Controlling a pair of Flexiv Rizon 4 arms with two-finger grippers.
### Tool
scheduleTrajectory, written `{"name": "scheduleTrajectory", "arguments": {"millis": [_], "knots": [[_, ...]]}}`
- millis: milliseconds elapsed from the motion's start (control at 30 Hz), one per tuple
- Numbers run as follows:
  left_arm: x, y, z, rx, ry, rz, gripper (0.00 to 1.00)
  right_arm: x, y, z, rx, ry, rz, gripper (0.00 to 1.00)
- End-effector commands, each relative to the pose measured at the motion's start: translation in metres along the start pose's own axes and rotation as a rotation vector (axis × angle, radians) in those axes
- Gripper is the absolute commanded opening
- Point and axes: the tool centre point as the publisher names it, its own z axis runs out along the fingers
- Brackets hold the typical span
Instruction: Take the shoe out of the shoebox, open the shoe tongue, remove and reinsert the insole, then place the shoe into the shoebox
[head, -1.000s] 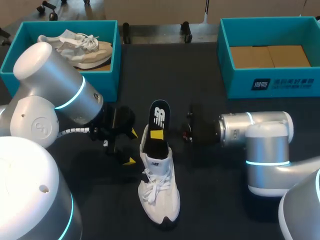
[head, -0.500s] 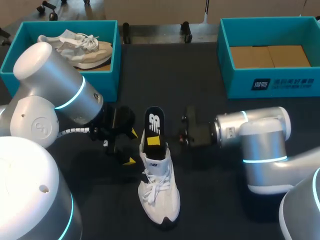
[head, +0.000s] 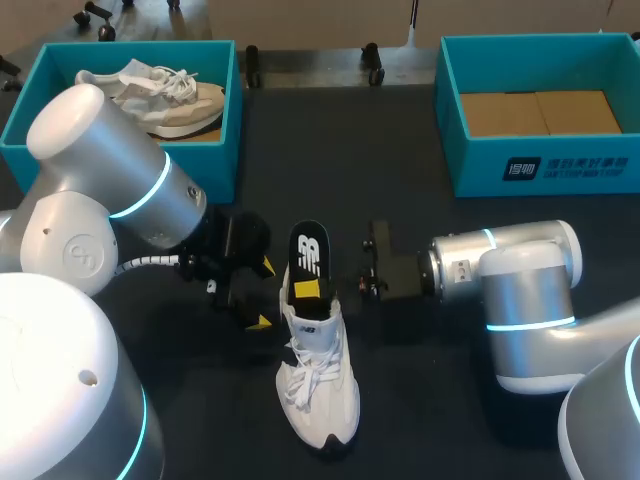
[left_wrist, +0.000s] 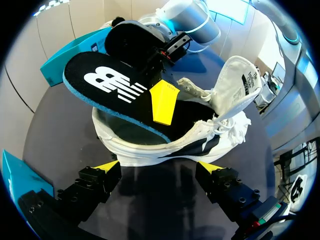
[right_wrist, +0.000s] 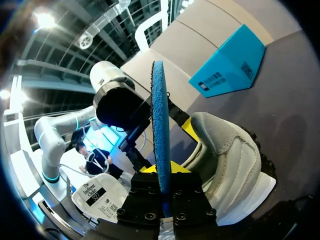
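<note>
Your white shoe stands upright on the dark table, between the two arms, with its toe towards the robot. Its tongue is folded out over the laces. The black insole with its blue underside leans in the heel opening: its front end is down inside the shoe and its back end sticks up and out past the heel. Your right gripper pinches the insole, one finger on each face. Your left gripper stands wide, just beside the shoe's flank and holding nothing. Behind lie two teal boxes: the left box holds a beige shoe, and the right box shows its cardboard floor.
</note>
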Motion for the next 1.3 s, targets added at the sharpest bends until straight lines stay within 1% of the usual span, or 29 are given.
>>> {"name": "scheduleTrajectory", "arguments": {"millis": [33,167,233,267,300,467,567,733,800,867,900,967,1000,1167,1300], "knots": [[0.001,0.001,0.000,0.001,-0.002,0.001,1.00,0.002,0.007,0.002,0.018,-0.004,-0.011,0.24],[0.001,0.001,0.000,0.001,-0.002,0.001,1.00,0.005,0.015,0.002,0.029,-0.010,-0.038,0.32],[0.001,0.001,0.000,0.001,-0.002,0.001,1.00,0.006,0.018,0.002,0.031,-0.009,-0.048,0.35],[0.001,0.001,0.000,0.001,-0.002,0.001,1.00,0.007,0.019,0.001,0.030,-0.007,-0.052,0.39],[0.001,0.001,0.000,0.001,-0.002,0.001,1.00,0.007,0.021,0.000,0.028,-0.006,-0.056,0.40],[0.001,0.001,0.000,0.001,-0.002,0.001,1.00,0.010,0.026,-0.004,-0.003,-0.009,-0.091,0.36],[0.001,0.001,0.000,0.001,-0.002,0.001,1.00,0.010,0.027,-0.007,-0.039,-0.010,-0.104,0.33],[0.001,0.001,0.000,0.001,-0.002,0.001,1.00,0.009,0.030,-0.012,-0.094,0.004,-0.117,0.31],[0.001,0.001,0.000,0.001,-0.002,0.001,1.00,0.008,0.033,-0.012,-0.095,0.008,-0.109,0.31],[0.001,0.001,0.000,0.001,-0.002,0.001,1.00,0.006,0.035,-0.012,-0.092,0.012,-0.093,0.27],[0.001,0.001,0.000,0.001,-0.002,0.001,1.00,0.005,0.036,-0.012,-0.095,0.009,-0.081,0.22],[0.001,0.001,0.000,0.001,-0.002,0.001,1.00,0.003,0.038,-0.012,-0.096,0.011,-0.062,0.04],[0.001,0.001,0.000,0.001,-0.002,0.001,1.00,0.002,0.038,-0.012,-0.098,0.009,-0.049,0.00],[0.001,0.001,0.000,0.001,-0.002,0.001,1.00,-0.003,0.038,-0.013,-0.101,0.013,0.004,0.00],[0.001,0.001,0.000,0.001,-0.002,0.001,1.00,-0.006,0.033,-0.012,-0.102,0.007,0.044,0.00]]}}
